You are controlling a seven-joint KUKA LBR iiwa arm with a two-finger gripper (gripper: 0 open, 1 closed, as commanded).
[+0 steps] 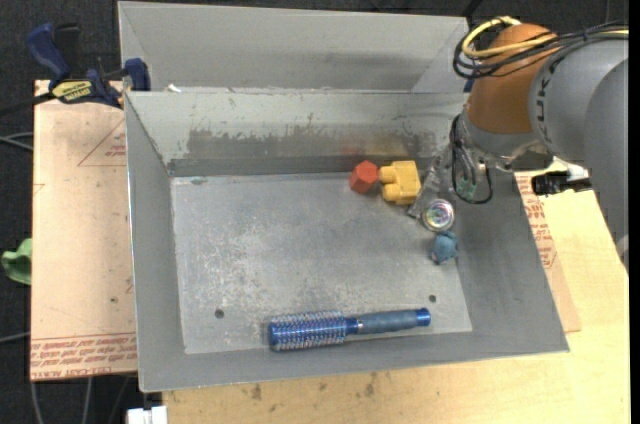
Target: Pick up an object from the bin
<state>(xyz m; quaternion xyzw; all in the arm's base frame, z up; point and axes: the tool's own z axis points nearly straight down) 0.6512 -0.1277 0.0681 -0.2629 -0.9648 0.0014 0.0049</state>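
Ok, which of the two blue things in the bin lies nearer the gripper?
The small blue lump on the right, close to the gripper. The other, the long blue hairbrush, lies far off at the front.

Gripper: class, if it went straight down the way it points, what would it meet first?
Probably the small shiny round object just under the gripper, right of the yellow block. Depth is unclear, so it might land on the bin floor beside it.
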